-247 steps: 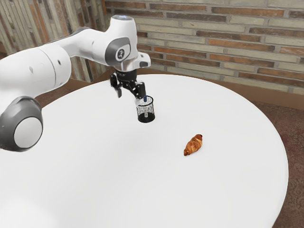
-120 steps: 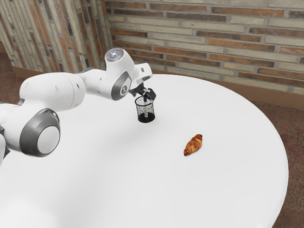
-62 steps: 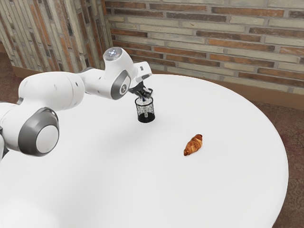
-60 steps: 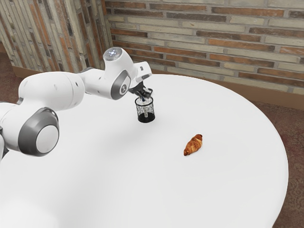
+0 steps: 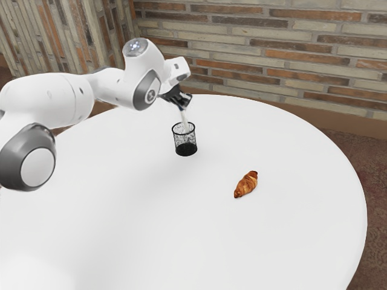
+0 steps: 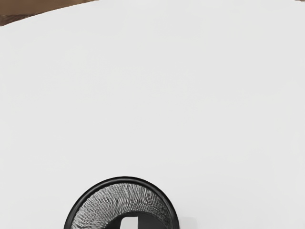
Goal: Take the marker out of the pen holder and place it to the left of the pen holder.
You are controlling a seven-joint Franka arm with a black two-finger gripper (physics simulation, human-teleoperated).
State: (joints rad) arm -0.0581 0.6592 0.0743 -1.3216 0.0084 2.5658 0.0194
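Two fingers [image 5: 182,105] tight together around the marker [image 5: 185,119]

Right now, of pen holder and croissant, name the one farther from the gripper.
The croissant, lying apart; the pen holder stands just below the gripper.

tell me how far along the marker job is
Looks done: the grasp, with the gripper shut on the upper end of the marker.
In hand: drawing it out; much of the marker shows above the pen holder, but its lower end appears to be at or just inside the rim.
Left: clear the rim, lower the marker onto the table left of the holder, and release it.
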